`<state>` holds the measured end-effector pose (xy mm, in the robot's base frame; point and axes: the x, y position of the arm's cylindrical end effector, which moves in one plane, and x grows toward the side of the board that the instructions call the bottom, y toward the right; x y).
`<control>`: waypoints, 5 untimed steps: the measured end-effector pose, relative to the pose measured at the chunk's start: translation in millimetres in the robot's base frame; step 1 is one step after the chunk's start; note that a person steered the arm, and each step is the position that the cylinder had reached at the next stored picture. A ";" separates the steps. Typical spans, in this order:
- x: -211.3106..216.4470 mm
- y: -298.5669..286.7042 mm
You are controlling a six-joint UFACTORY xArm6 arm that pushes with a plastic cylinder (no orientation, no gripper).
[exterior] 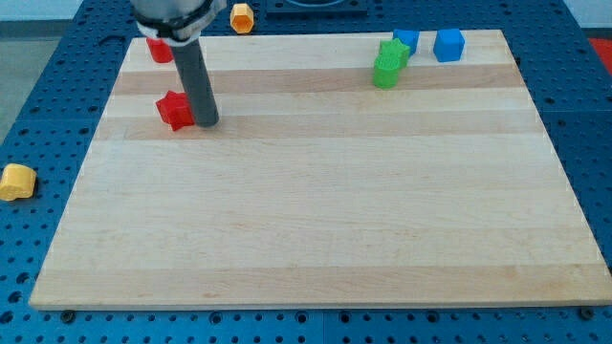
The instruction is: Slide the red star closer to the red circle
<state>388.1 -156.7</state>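
The red star (174,110) lies on the wooden board (325,220) near its upper left. The red circle (159,50) sits above it at the board's top left corner, partly hidden by the arm. My tip (207,122) rests on the board, touching or nearly touching the red star's right side.
A green block (385,72) and a green star (394,51) sit at the top right, with two blue blocks (406,41) (448,44) beside them. An orange hexagon (242,17) lies off the board at the top. A yellow block (15,181) lies off the board's left.
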 end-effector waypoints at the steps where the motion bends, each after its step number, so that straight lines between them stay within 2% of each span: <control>1: 7.5 -30.1; 3: -100.5 -63.0; 4: -116.9 -63.0; 5: -115.5 -63.0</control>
